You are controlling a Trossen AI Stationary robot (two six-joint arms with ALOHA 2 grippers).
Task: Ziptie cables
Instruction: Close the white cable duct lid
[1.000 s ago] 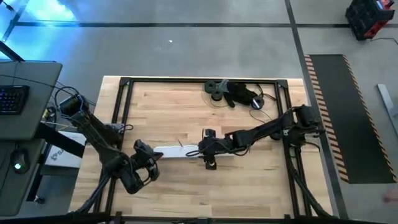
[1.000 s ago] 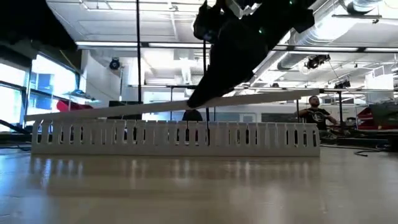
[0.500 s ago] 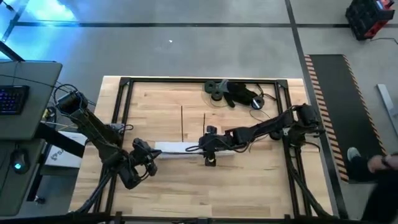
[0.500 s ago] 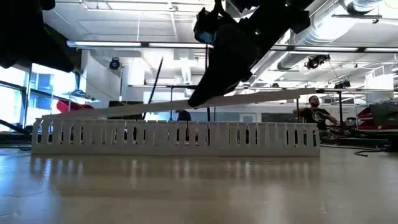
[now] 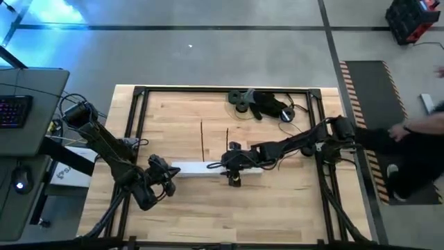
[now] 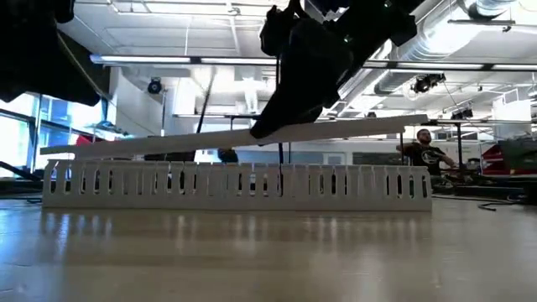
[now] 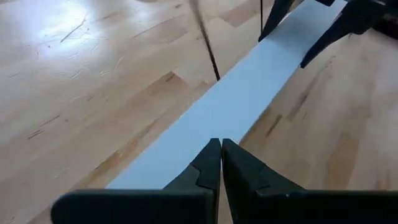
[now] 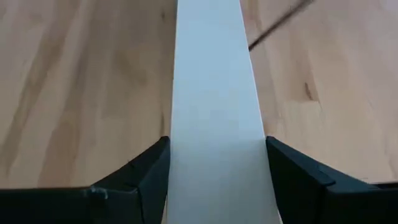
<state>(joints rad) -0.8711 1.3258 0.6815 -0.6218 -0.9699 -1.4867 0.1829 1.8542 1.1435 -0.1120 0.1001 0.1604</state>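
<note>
Tipping is the main risk over the table (image 5: 277, 201): the slotted duct (image 6: 235, 184) is standing on it as a long low fence, and the white strip (image 6: 168, 144) is hanging tilted just above the duct's top, one end higher than the other. If that strip is swinging or dropping unevenly, it is likely to be catching a tooth of the duct or knocking it sideways.

The right gripper (image 8: 214, 155) is clamping the strip across its width, one finger on each long edge. With only smooth edges in its grasp, the strip may be sliding or pivoting between the pads. The left gripper (image 7: 220, 146) is hovering at the strip's near end with its fingers pressed fully together. Whether it is nipping the very end of the strip or nothing at all, I cannot tell.

The cables (image 5: 202, 139) are showing as two thin dark lines against the bare wood just behind the strip, one of them close to the right gripper. They are looking straight rather than bunched, and too fine to be telling their number. A lowered strip or a passing finger could be sweeping them out of reach.

The low view is hiding only the lower parts of the cables behind the duct.
</note>
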